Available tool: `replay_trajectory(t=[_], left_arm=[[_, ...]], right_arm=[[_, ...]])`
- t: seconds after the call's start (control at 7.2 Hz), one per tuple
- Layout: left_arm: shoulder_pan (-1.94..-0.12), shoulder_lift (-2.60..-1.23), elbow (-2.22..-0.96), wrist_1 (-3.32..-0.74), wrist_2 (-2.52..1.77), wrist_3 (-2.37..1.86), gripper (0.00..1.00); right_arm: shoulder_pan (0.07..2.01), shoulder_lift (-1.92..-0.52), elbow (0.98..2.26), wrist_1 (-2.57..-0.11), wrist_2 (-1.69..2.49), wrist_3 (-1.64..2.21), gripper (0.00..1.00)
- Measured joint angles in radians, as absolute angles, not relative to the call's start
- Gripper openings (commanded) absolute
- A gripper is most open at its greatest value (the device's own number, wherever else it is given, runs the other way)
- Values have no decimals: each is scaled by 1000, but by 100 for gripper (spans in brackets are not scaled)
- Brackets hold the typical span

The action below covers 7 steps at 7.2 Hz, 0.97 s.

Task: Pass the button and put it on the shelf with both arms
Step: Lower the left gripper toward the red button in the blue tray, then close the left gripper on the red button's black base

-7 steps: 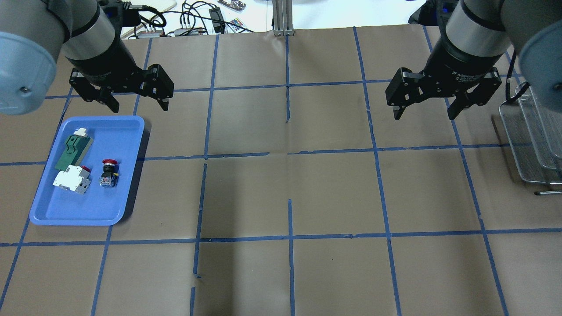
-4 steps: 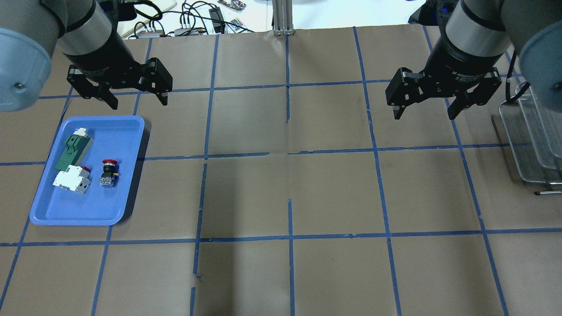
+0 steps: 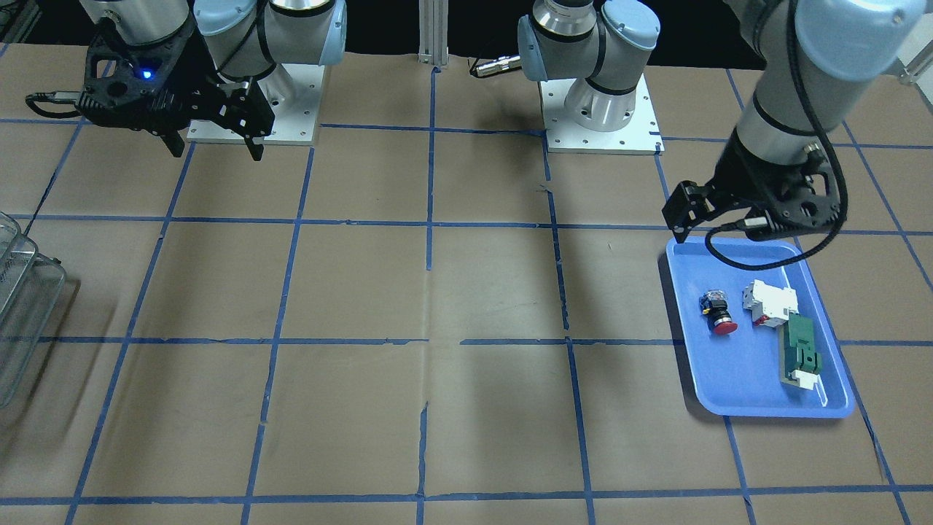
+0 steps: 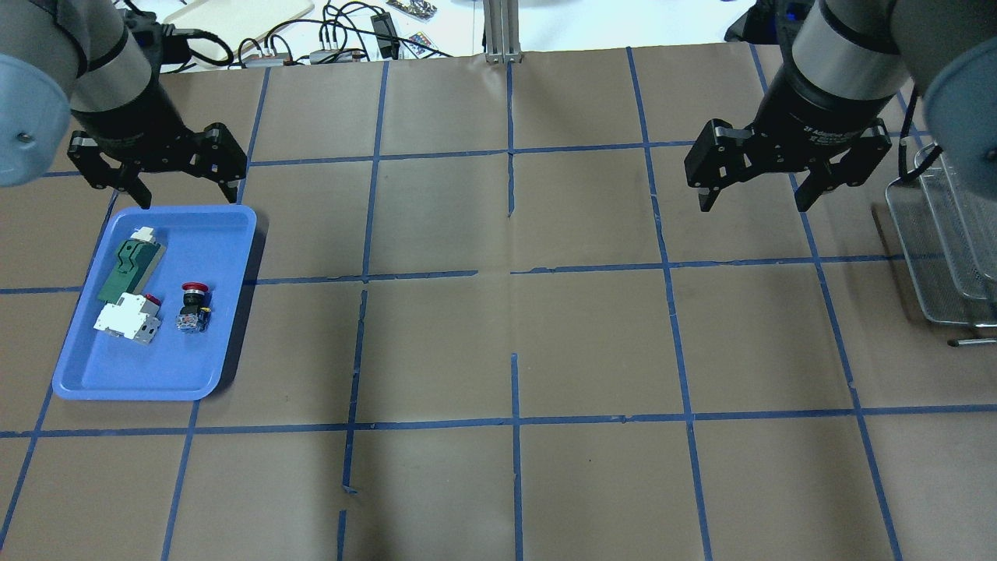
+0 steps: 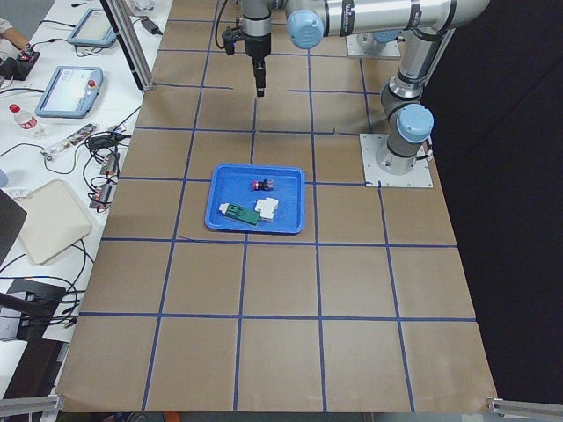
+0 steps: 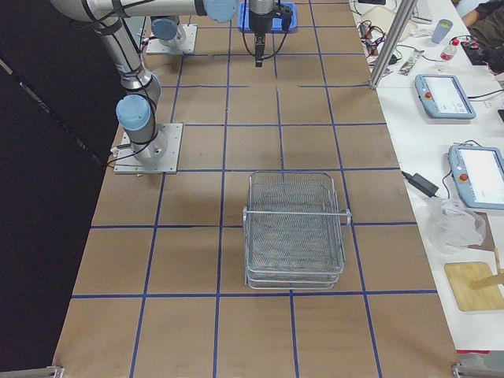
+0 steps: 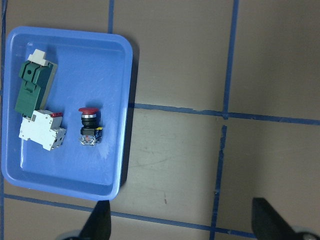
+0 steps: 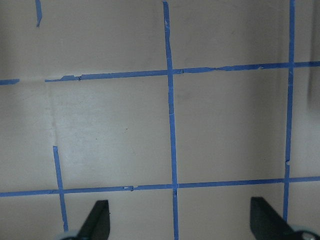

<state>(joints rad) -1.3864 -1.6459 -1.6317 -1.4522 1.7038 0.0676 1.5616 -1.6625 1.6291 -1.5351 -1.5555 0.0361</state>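
Push-button (image 4: 193, 304), red-capped, loose in blue plastic tray (image 4: 156, 366) near left edge of desk (image 4: 436, 343); left gripper poised, jaws open for pickup.

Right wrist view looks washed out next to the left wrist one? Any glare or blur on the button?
Right wrist view: no, paper about as dark and sharp as in the left one. Left wrist view: sharp, button crisp, only a faint sheen on the blue tray beside it. Overhead view: bench beyond the paper blown out white.
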Motion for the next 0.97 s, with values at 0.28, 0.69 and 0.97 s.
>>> replay_trajectory(t=[0.28,0.69,0.97], left_arm=[[-1260,-1747,-1724,-1257,1688,204,100],[-1117,-1835,-1896,-1042,1623,436,100],[-1077,-1879,-1981,-941,1613,471,94]], right_arm=[[1561,-1661,1630,-1536,-1555,35,100],[1560,-1663,1630,-1559,-1555,45,100],[1559,-1668,1629,-1582,-1557,48,100]])
